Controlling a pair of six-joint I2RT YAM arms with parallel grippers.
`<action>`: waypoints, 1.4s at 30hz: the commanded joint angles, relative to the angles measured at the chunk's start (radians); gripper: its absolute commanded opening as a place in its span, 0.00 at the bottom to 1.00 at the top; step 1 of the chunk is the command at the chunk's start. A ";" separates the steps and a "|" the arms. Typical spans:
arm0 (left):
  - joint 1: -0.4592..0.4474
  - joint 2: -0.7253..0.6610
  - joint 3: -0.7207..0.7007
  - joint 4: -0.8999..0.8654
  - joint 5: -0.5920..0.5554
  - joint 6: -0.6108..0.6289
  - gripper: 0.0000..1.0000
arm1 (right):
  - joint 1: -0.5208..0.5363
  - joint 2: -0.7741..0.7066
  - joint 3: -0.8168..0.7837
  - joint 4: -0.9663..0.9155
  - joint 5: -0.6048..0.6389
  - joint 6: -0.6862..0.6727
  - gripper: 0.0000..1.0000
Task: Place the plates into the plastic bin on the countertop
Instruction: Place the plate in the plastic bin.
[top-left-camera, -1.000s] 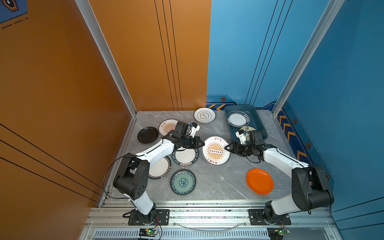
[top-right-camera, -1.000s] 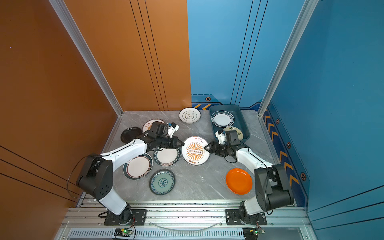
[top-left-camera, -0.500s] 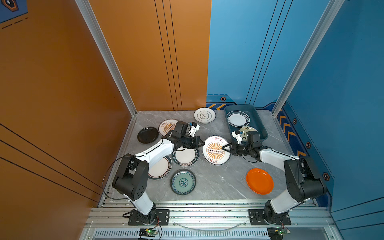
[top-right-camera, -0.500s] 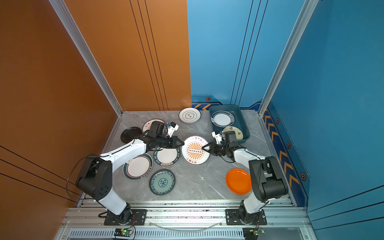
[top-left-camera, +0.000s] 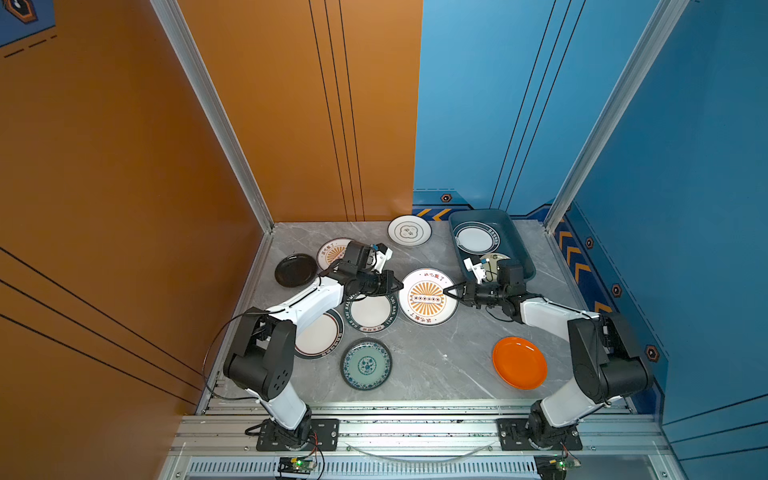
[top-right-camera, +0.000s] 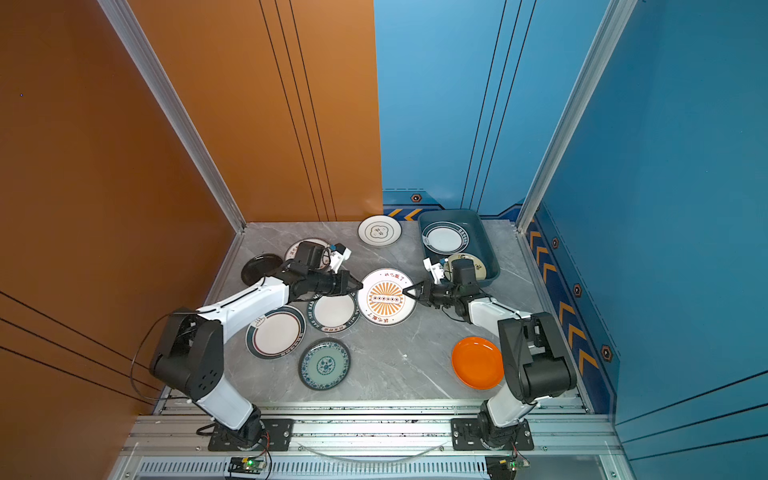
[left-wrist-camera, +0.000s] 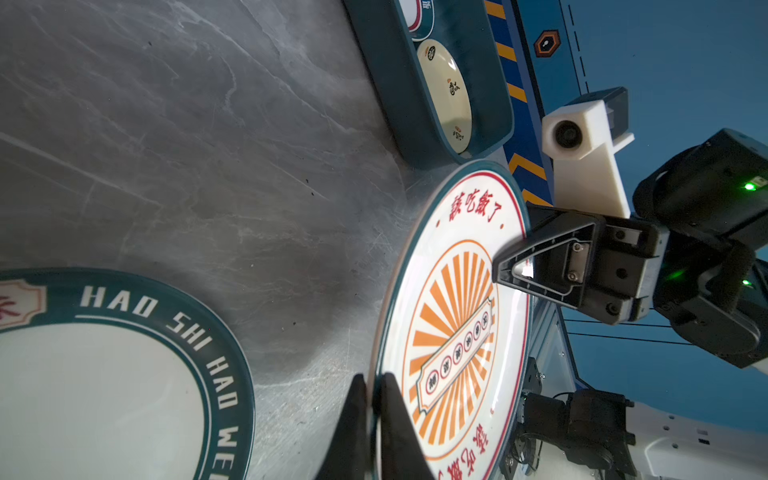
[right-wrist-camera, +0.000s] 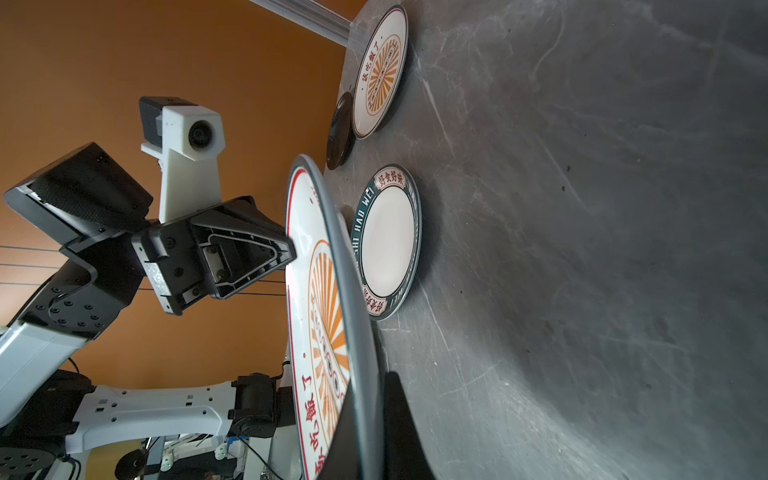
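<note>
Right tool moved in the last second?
Yes. The right tool shifted away from the bin, onto the rim of the middle sunburst plate.

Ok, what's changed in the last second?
The right end effector edged in and shut on the central sunburst plate at its rim. The left end effector still straddles the opposite rim. The other plates and the plastic bin stayed put.

1. The bin (top-left-camera: 523, 255) sits at the back right of the tabletop (top-left-camera: 440, 357). In it lie a far plate (top-left-camera: 476, 240) and a near plate (top-left-camera: 498, 257).
2. The back plate (top-left-camera: 409, 231) lies left of the bin.
3. The middle plate (top-left-camera: 428, 297) is between the left hand (top-left-camera: 400, 286) and the right hand (top-left-camera: 445, 290).
4. The inner-left plate (top-left-camera: 372, 312) is just left of it, and the outer-left plate (top-left-camera: 320, 336) lies beyond.
5. At the back left, the corner plate (top-left-camera: 296, 270) lies beside its neighbour plate (top-left-camera: 330, 251).
6. The front plate (top-left-camera: 365, 364) lies at the front centre, and the front-right plate (top-left-camera: 519, 362) well to its right.
</note>
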 joint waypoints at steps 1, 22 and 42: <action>-0.021 -0.025 0.013 0.040 0.030 0.009 0.37 | 0.005 -0.032 0.033 -0.056 0.064 0.001 0.00; -0.032 -0.144 -0.051 -0.006 -0.089 0.083 0.98 | -0.314 0.138 0.613 -0.441 0.531 -0.021 0.00; -0.040 -0.174 -0.061 -0.049 -0.095 0.096 0.98 | -0.304 0.647 1.099 -0.553 0.644 0.046 0.00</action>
